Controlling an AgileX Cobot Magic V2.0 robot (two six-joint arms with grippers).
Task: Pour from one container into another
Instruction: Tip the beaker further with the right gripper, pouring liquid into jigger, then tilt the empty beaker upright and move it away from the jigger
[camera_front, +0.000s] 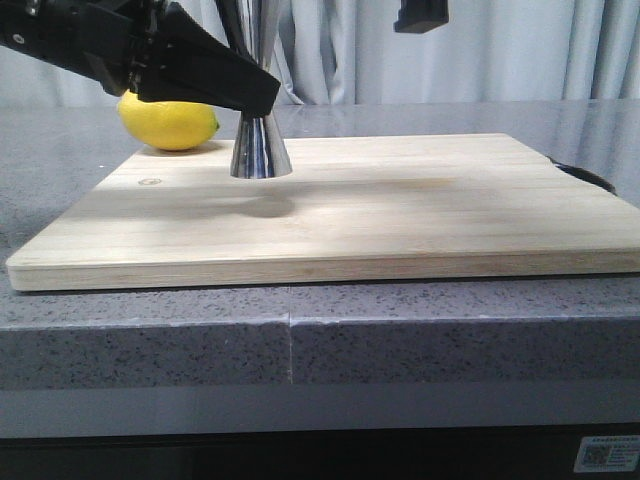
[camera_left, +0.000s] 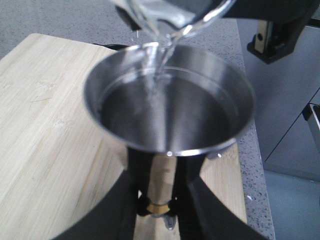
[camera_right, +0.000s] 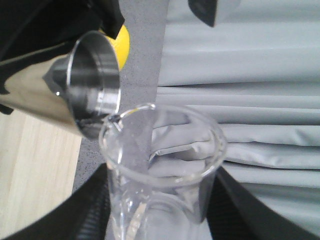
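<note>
Left wrist view shows you mid-pour: right gripper (camera_right: 155, 220) grasps the tilted beaker (camera_left: 170, 17), left gripper (camera_left: 157, 200) clamps the jigger (camera_left: 167, 100); level the beaker soon.

Items counted: one steel jigger (camera_front: 260, 145), one clear glass beaker (camera_right: 162, 165), one lemon (camera_front: 168, 124), one wooden cutting board (camera_front: 400, 210), one stone worktop (camera_front: 420, 330). Two tools were present, left (camera_left: 157, 212) and right (camera_right: 160, 220).
</note>
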